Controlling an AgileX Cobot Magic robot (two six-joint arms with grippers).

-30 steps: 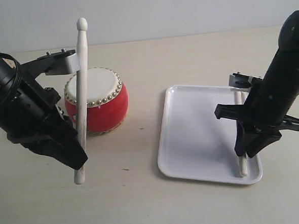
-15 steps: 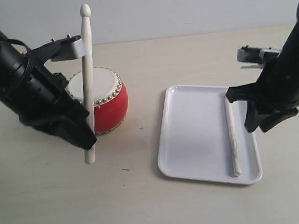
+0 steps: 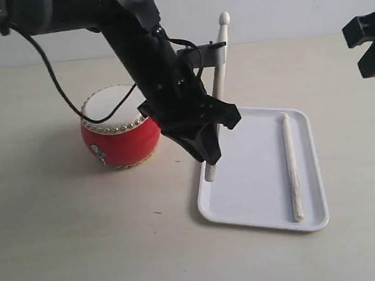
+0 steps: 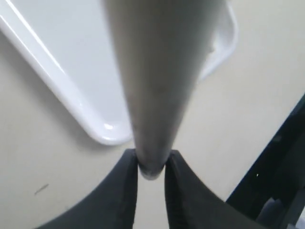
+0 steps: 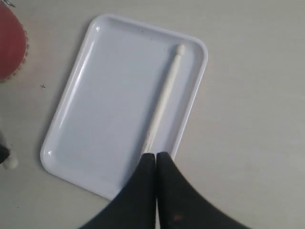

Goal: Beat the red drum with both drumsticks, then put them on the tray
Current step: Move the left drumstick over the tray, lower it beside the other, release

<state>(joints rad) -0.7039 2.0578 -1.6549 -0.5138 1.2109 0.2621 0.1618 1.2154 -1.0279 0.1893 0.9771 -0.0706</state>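
The red drum [image 3: 120, 133] stands left of the white tray [image 3: 242, 201]. My left gripper [image 3: 209, 153] reaches across the middle, shut on one drumstick [image 3: 218, 75]. It holds the stick nearly upright, with the lower end just above the tray's left rim. In the left wrist view that drumstick [image 4: 157, 81] fills the centre, pinched between the fingertips of the left gripper [image 4: 151, 164] over a tray corner [image 4: 107, 136]. The second drumstick [image 3: 291, 166] lies flat along the tray's right side. My right gripper [image 3: 366, 50] hangs high at the right edge. In the right wrist view the right gripper [image 5: 156, 157] is shut on nothing above the lying drumstick [image 5: 164, 95].
The pale tabletop [image 3: 86, 248] surrounds the drum and the tray. The left arm's black body and its cable [image 3: 63, 91] pass over the drum. A strip of the drum [image 5: 9, 43] shows at the edge of the right wrist view, beside the tray [image 5: 95, 109].
My left arm swung right from beside the drum to the tray's left edge, carrying its stick upright. My right gripper rose up and to the right, leaving its stick on the tray.
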